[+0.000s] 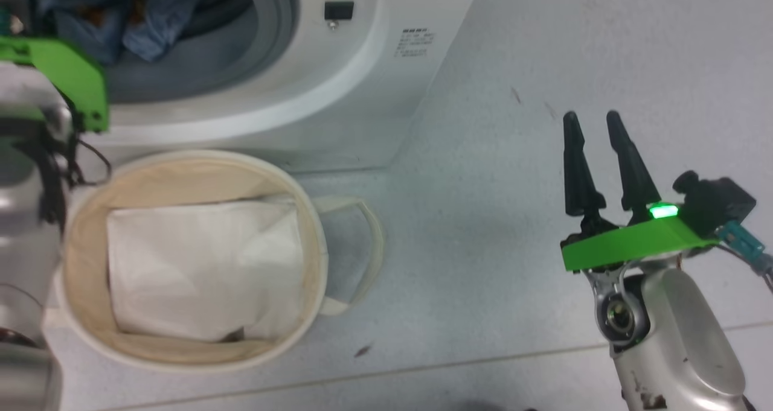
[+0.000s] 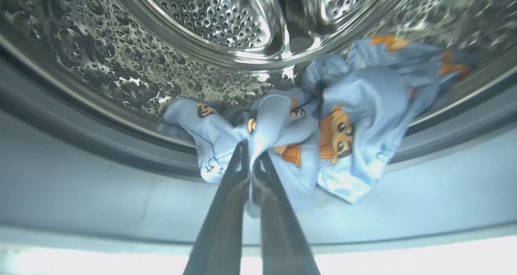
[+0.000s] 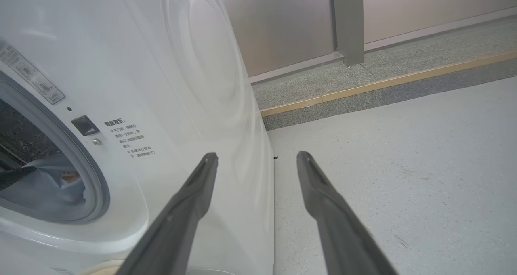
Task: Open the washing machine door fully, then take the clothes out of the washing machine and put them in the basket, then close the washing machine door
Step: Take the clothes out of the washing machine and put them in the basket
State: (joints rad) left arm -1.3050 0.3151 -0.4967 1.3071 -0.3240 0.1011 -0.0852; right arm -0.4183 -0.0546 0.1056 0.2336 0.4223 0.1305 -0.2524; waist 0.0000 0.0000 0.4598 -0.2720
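The left gripper [image 2: 252,150] is clenched on the clothes [image 2: 363,113] at the drum [image 2: 121,65] rim inside the washing machine [image 1: 338,97]. The right gripper [image 1: 592,121] hangs spread over the floor [image 1: 483,248], well apart from the basket [image 1: 199,156].

The clothes [image 1: 154,28] were cut off by the head view's top edge — the label [image 1: 415,43] on the washing machine [image 1: 338,97] was unreadably small.

The small print [image 3: 129,139] on the washing machine [image 3: 169,85] is too blurred to read.
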